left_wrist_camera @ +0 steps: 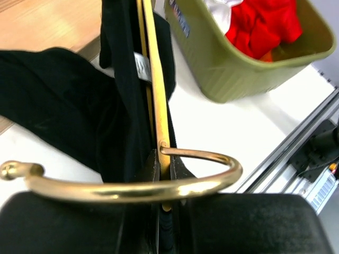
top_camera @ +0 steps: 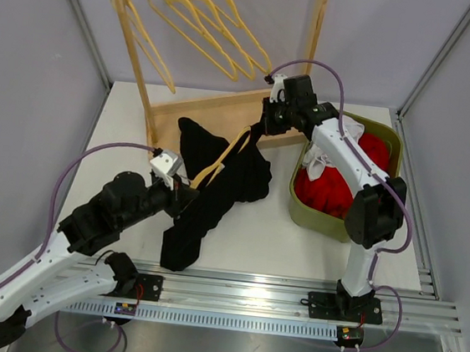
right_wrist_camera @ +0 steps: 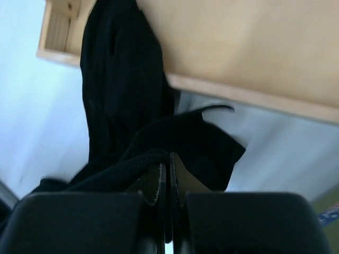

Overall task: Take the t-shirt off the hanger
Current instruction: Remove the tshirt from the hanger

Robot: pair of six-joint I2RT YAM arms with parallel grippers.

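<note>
- The left gripper (left_wrist_camera: 165,165) is clamped on the wooden hanger (left_wrist_camera: 157,95), right below its curved brass hook (left_wrist_camera: 132,188).
- The hanger's long axis runs diagonally from the left gripper, away and rightward, to the right gripper (right_wrist_camera: 168,182).
- The right gripper's fingers are pinched together on a ribbed edge of the black t-shirt (top_camera: 215,203).
- The soft, crumpled t-shirt hangs over mid-table (top_camera: 295,241), draped along the hanger.
- Fabric hides most of the hanger; only two pale strips and the hook show.
- An olive plastic bin (top_camera: 394,142) stands to the right.

Grey walls (top_camera: 31,37) enclose a white table (top_camera: 295,241) bearing a wooden rack (top_camera: 132,43).
</note>
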